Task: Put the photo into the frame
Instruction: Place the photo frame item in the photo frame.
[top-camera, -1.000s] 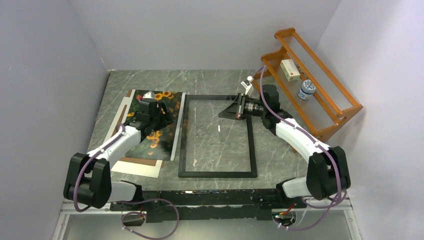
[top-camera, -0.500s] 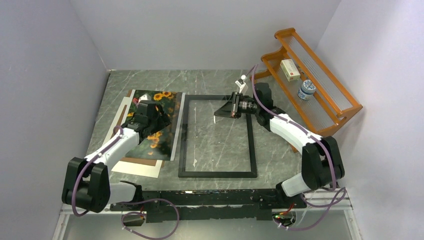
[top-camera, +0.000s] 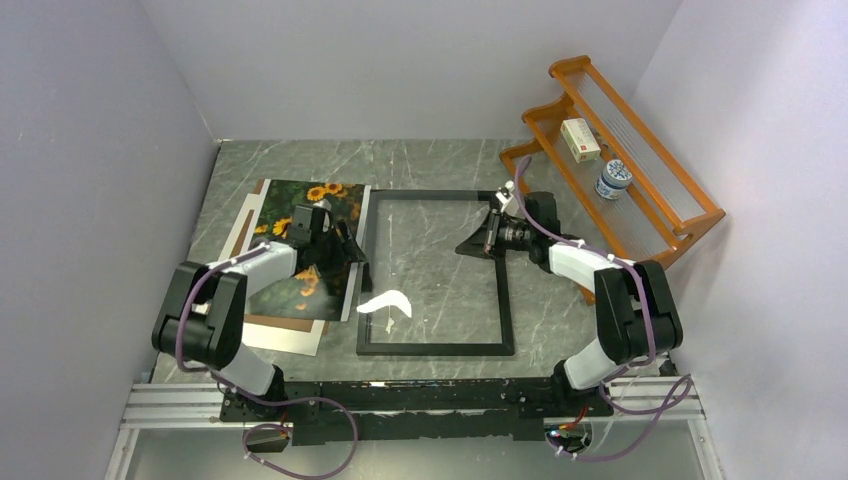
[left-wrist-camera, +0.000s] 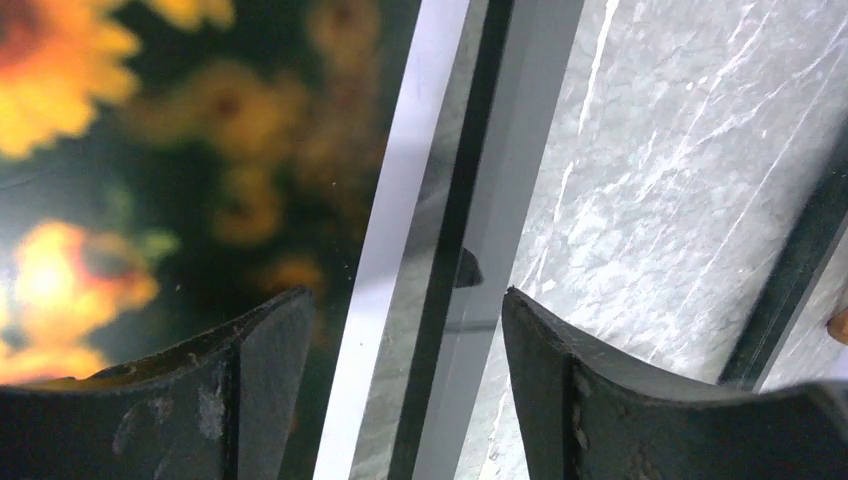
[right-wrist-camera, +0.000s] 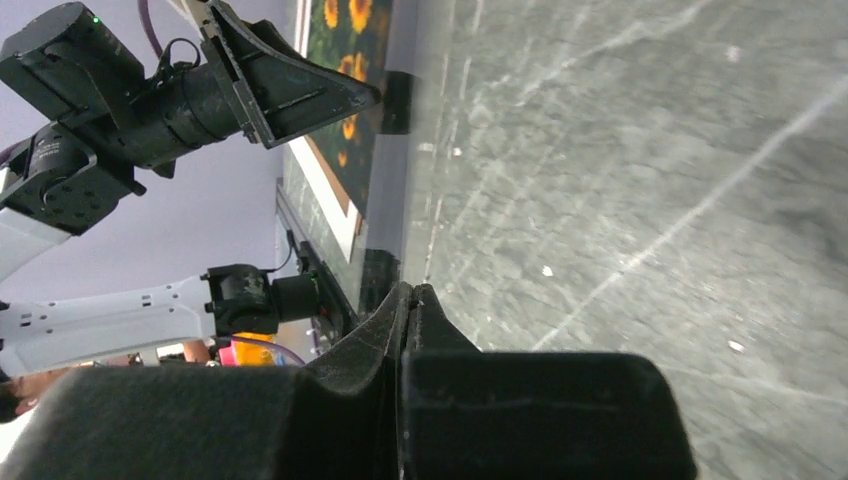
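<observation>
The photo (top-camera: 300, 290), sunflowers on dark green, lies flat at the left on a white mat. The black frame (top-camera: 435, 349) lies flat in the middle, its clear pane showing the marble. My left gripper (top-camera: 348, 250) is open and low over the seam between photo and frame. In the left wrist view its fingers (left-wrist-camera: 270, 380) straddle the mat's white edge (left-wrist-camera: 400, 200) and the frame's (left-wrist-camera: 455, 250) black left rail, with the photo (left-wrist-camera: 120, 150) on the left. My right gripper (top-camera: 465, 246) is shut on nothing, tip over the pane by the frame's right rail; in its wrist view the shut jaws (right-wrist-camera: 410, 290) point across the pane.
An orange wooden rack (top-camera: 650, 215) stands at the back right, holding a white box (top-camera: 580, 140) and a blue-and-white jar (top-camera: 612, 180). A brown board (top-camera: 270, 322) and the white mat (top-camera: 290, 340) stick out under the photo. Walls close in on three sides.
My left gripper has come down by the frame's left rail. The right gripper has pulled back toward the frame's right rail. A bright white glare now shows on the pane.
</observation>
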